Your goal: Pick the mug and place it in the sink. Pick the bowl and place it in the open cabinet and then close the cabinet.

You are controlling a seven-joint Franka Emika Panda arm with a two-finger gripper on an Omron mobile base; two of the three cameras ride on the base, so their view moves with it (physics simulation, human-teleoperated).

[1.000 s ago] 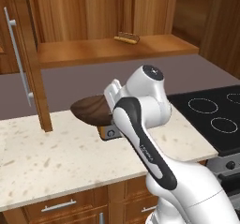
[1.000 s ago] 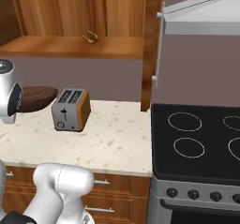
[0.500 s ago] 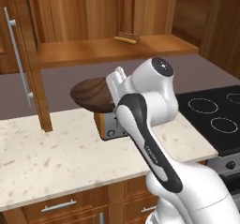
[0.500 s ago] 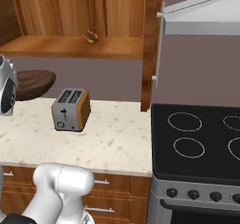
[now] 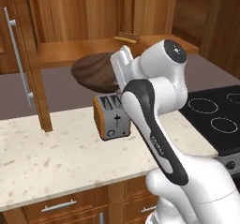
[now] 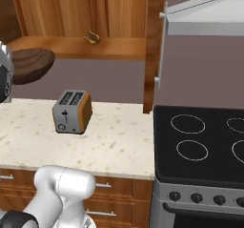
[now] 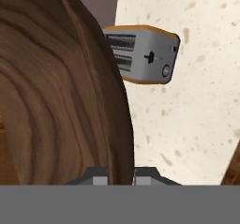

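Wood-grained, the bowl (image 5: 96, 72) hangs clenched by its rim in the pincer (image 7: 121, 175), above the toaster (image 5: 111, 116) on the speckled surface (image 5: 61, 157), below the cabinet (image 5: 89, 19) shelf.

The bowl's rim sits between the fingers' tips.

The arm (image 5: 154, 124) is showing glossy white rounded shells — a dark grey band is running along its upper link, bearing faint small lettering. A grey disc cap is topping the joint (image 5: 174, 50) — smooth white casing everywhere else.
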